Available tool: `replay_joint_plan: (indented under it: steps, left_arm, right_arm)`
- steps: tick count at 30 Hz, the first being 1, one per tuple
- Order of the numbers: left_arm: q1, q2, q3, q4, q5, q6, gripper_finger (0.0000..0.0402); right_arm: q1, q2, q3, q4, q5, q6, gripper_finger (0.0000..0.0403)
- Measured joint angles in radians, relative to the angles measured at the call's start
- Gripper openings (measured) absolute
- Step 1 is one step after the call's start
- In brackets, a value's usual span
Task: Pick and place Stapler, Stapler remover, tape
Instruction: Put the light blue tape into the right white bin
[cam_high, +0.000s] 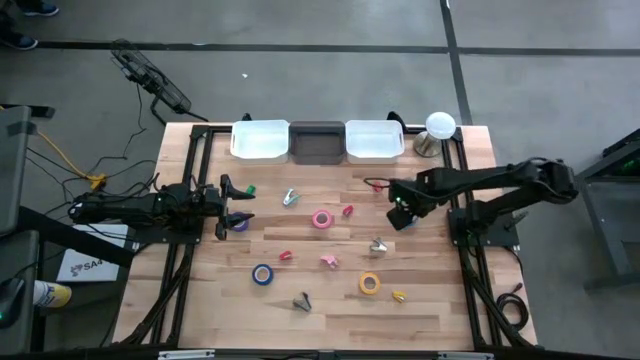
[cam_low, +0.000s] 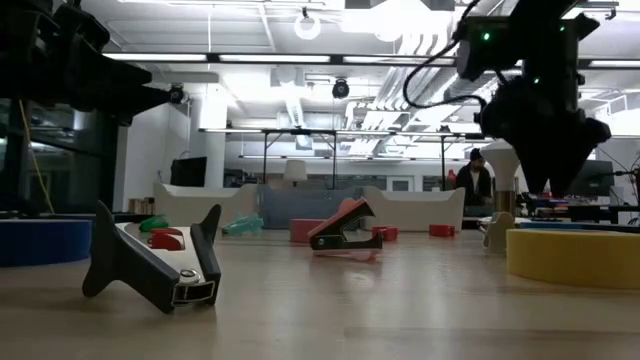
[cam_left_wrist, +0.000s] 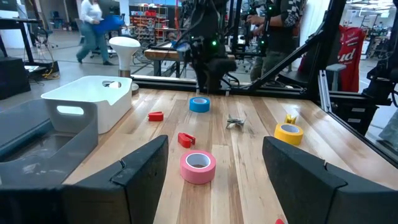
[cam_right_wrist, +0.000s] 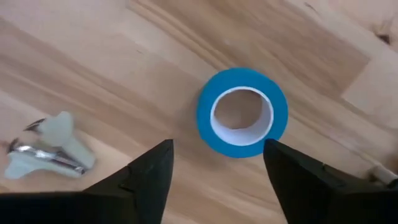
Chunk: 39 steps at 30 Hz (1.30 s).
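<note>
1. The left gripper (cam_high: 236, 205) is hovering near the table's (cam_high: 330, 300) left edge, its fingers (cam_left_wrist: 140, 171) spread wide and holding nothing; a purple tape roll (cam_high: 241, 225) is lying just beside it.
2. A blue tape roll (cam_high: 262, 274) is lying toward the front left of the table, with a dark staple remover (cam_high: 302, 300) resting near the front edge.
3. A pink tape roll (cam_high: 321, 219) is lying at mid-table, directly ahead of the left gripper in the left wrist view (cam_left_wrist: 198, 167).
4. Three bins (cam_high: 318, 140) are standing in a row along the table's back edge: white, dark, white.
5. A yellow tape roll (cam_high: 369, 283) is lying toward the front right, a pale staple remover (cam_high: 378, 245) sitting between it and the right gripper.
6. The right gripper (cam_high: 403, 208) is hanging over the right half of the table, pointing down, fingers (cam_right_wrist: 146, 171) spread wide and empty, directly above a cyan-blue tape roll (cam_right_wrist: 242, 112) that is lying flat on the wood.
7. No stapler can be identified with certainty.
</note>
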Motion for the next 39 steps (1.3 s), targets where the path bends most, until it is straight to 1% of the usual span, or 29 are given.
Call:
replay_joint_plan:
  steps: [3, 13, 17, 21, 25, 29, 34, 39]
  left_arm:
    - [0.000, 0.000, 0.000, 0.000, 0.000, 0.000, 0.0259]
    - [0.000, 0.000, 0.000, 0.000, 0.000, 0.000, 0.0259]
    - [0.000, 0.000, 0.000, 0.000, 0.000, 0.000, 0.0259]
    - [0.000, 0.000, 0.000, 0.000, 0.000, 0.000, 0.0259]
    - [0.000, 0.000, 0.000, 0.000, 0.000, 0.000, 0.0259]
    - [0.000, 0.000, 0.000, 0.000, 0.000, 0.000, 0.0259]
    - [0.000, 0.000, 0.000, 0.000, 0.000, 0.000, 0.0259]
    - [0.000, 0.000, 0.000, 0.000, 0.000, 0.000, 0.0259]
  right_arm:
    - [0.000, 0.041, -0.001, 0.009, 0.001, -0.010, 0.0249]
    - [0.000, 0.167, -0.001, 0.104, -0.031, -0.065, 0.0247]
    - [-0.001, 0.207, -0.001, 0.128, -0.033, -0.088, 0.0242]
    - [-0.003, 0.232, -0.001, 0.154, -0.034, -0.113, 0.0228]
    - [-0.003, 0.253, -0.001, 0.152, -0.037, -0.117, 0.0203]
    - [-0.003, 0.264, -0.001, 0.151, -0.038, -0.121, 0.0169]
    - [-0.003, 0.264, 0.000, 0.143, -0.041, -0.120, 0.0114]
    - [-0.003, 0.264, 0.000, 0.107, -0.013, -0.123, 0.0050]
